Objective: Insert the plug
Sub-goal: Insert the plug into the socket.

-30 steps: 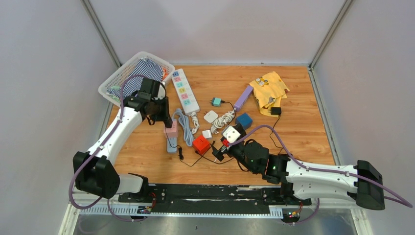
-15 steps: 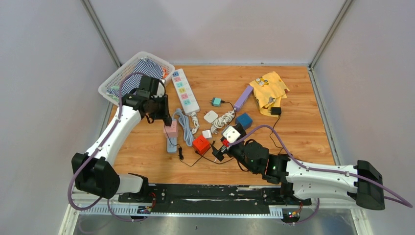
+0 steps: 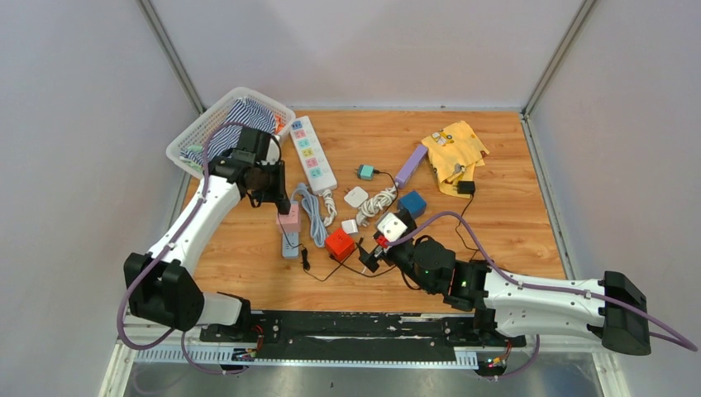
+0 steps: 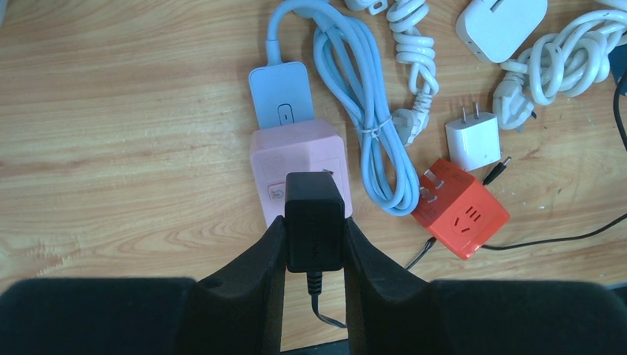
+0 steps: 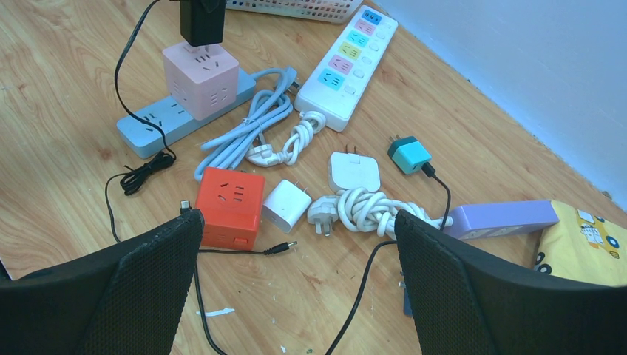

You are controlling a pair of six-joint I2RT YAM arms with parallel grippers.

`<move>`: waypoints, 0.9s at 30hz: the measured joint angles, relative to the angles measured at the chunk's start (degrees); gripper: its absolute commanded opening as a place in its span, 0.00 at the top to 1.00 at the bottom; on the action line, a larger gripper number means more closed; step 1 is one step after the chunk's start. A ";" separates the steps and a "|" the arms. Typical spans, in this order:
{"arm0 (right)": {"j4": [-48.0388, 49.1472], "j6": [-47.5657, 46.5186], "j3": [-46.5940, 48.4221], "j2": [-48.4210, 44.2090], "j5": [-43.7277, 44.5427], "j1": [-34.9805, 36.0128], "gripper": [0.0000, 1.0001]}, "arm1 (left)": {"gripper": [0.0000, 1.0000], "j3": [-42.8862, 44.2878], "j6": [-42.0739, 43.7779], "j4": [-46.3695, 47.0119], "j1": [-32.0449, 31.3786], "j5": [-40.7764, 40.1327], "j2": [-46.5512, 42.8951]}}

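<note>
My left gripper is shut on a black plug, whose cable hangs down in front of it. The plug stands upright, right over the top face of a pink cube socket. I cannot tell whether its prongs are inside. The pink cube sits on a light blue power strip. My right gripper hovers open over bare wood and a loose black cable, with nothing between its fingers.
A red cube socket, white chargers, coiled white and blue cables, a white power strip, a teal adapter, a purple strip and a yellow cloth crowd the middle. A basket stands at the back left.
The left arm has shifted only very slightly, still holding the plug over the pink cube. The right arm has not moved.
</note>
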 measured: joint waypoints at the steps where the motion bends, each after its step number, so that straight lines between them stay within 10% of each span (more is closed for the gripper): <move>1: 0.00 0.00 -0.02 0.00 0.00 0.00 0.00 | 1.00 0.00 0.02 0.00 0.00 -0.09 0.22; 27: 0.13 0.00 -0.13 -0.68 0.20 0.00 0.00 | 1.00 -0.87 -1.75 1.22 -0.44 -1.20 1.33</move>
